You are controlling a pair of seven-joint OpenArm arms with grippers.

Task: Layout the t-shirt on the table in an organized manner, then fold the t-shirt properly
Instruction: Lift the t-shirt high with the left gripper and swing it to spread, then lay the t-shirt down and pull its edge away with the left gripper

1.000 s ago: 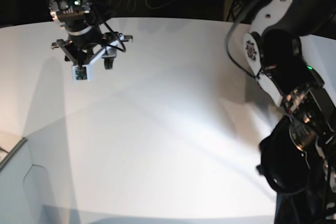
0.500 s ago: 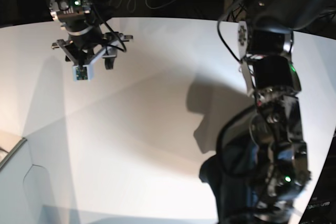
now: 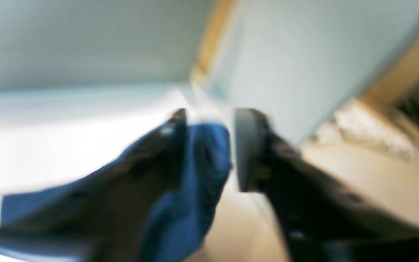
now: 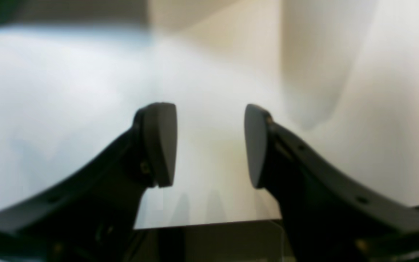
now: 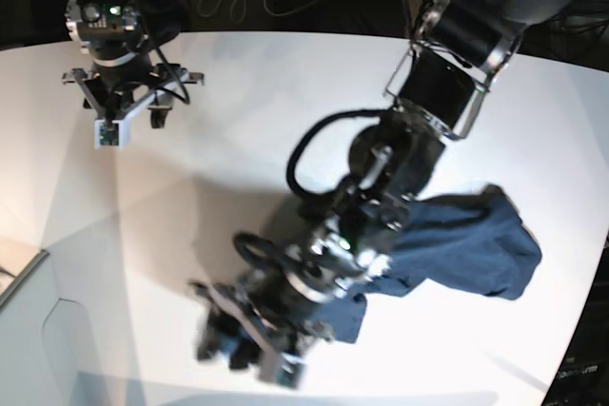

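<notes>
Left wrist view: t-shirt lies between the parted left end effector jaws.

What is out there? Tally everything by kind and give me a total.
T-shirts: 1, the t-shirt
Tables: 1, the table
Grippers: 2, the left gripper and the right gripper
Total: 4

t-shirt on table, right side | left gripper at its left end
</notes>
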